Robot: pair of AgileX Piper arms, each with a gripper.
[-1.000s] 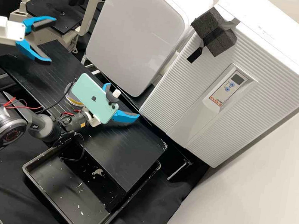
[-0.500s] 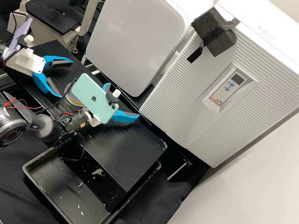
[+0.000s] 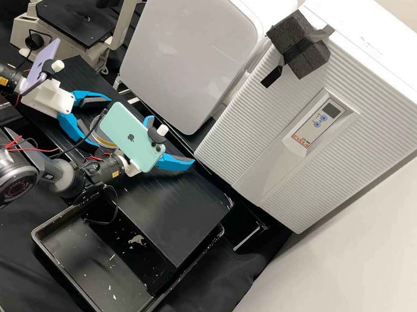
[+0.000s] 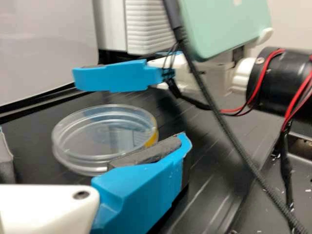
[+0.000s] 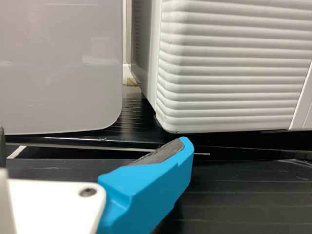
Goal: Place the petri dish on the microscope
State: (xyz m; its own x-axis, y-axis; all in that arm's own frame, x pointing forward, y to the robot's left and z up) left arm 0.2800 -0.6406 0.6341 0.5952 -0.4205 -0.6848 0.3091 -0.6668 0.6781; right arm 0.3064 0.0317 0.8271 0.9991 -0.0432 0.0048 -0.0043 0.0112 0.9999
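One round, clear petri dish (image 4: pixel 73 146) lies flat on the black bench top (image 3: pixel 176 225), lidded, with a yellow patch along one side of its rim; exact contents cannot be told. Black tray (image 3: pixel 37 239), partly under the bench top, contains scattered pale scraps and a larger smear.

Left gripper (image 3: pixel 102 122): spread wide beside the dish, nothing in hold; one finger overlaps the dish's edge in its wrist view, contact cannot be judged. Right gripper (image 3: pixel 170 141): also wide open over the bench top, grasping nothing.

Mint phone (image 3: pixel 130 135), mounted on the right arm, partly covers the dish in the high view. A dark cable (image 4: pixel 222 119) hangs from it near the dish. Purple phone (image 3: pixel 40 66) rides on the left arm. Cream microscope (image 3: pixel 130 12) stands past the bench top's far end, near two white cabinets (image 3: pixel 194 43), one ridged with a dark foam block (image 3: pixel 300 44) attached.

Versus 1.0 s ago: left gripper has travelled from in front of the microscope to the dish. Right arm and dish unchanged in position.
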